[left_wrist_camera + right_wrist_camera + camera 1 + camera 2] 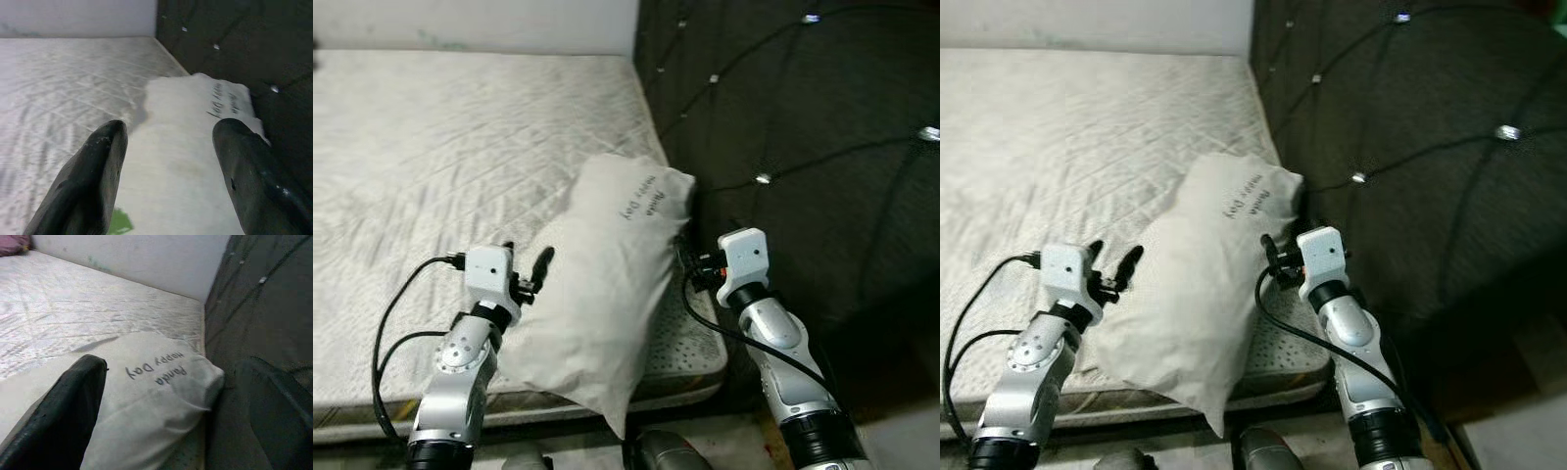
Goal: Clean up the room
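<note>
A white pillow (602, 294) printed "Panda Happy Day" lies at the near right corner of the bare mattress (431, 147), its lower end hanging over the front edge. My left gripper (527, 259) is open at the pillow's left side, and the left wrist view looks along the pillow (186, 147) between the spread fingers (93, 176). At the pillow's right side, by the headboard, my right gripper (690, 262) is open. One of its fingers (63, 416) lies over the pillow (156, 396), the other is on the headboard side.
A dark tufted headboard (803, 127) rises along the mattress's right edge. A white wall (470, 24) closes the far side. A pink thing (12, 244) sits at the mattress's far corner. The floor shows below the bed's front edge.
</note>
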